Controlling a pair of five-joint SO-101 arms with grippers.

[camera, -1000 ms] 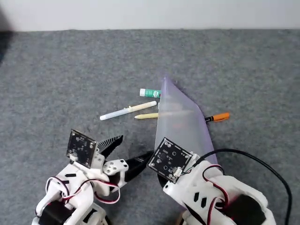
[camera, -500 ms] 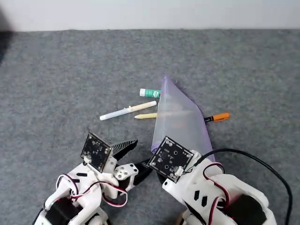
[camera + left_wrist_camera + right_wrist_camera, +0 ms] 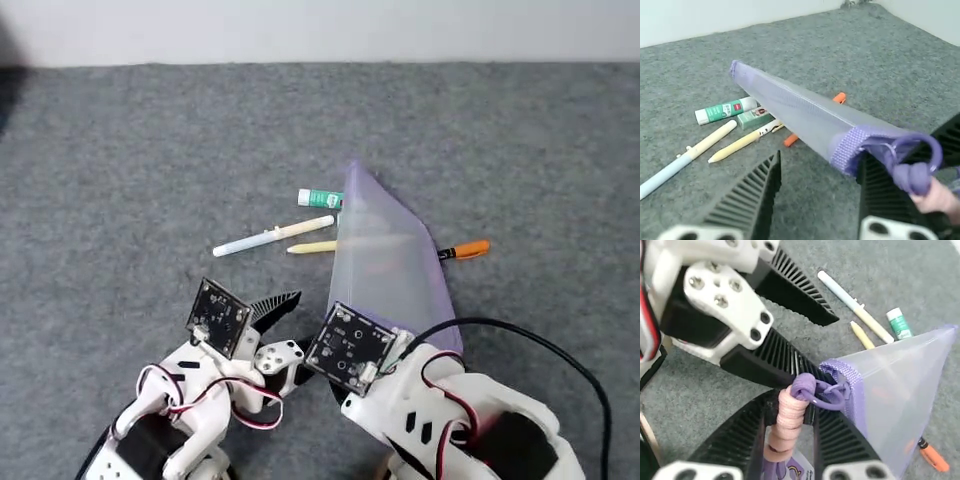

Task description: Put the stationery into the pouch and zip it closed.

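The translucent purple pouch [image 3: 385,260] is lifted at its near end and slopes down to the carpet at the far end. My right gripper [image 3: 789,412] is shut on the pink cord [image 3: 785,425] tied to the purple zip pull [image 3: 812,390]. My left gripper [image 3: 820,160] is open, and the pouch's webbing corner [image 3: 850,145] sits close against one of its fingers [image 3: 885,195]. A green-and-white glue stick [image 3: 320,199], a blue-and-yellow pen [image 3: 272,237] and a yellow pencil [image 3: 312,246] lie on the carpet left of the pouch. An orange marker [image 3: 465,250] pokes out from under the pouch's right side.
A small green box [image 3: 756,116] lies beside the glue stick [image 3: 722,110]. Grey carpet [image 3: 150,150] covers the table up to a white wall at the back. Both arm bases [image 3: 450,430] crowd the near edge, and a black cable [image 3: 540,345] loops to the right.
My left arm has swung right across the carpet, bringing its open fingers up to the pouch's near corner. My right gripper has kept hold of the pull cord and shifted slightly left.
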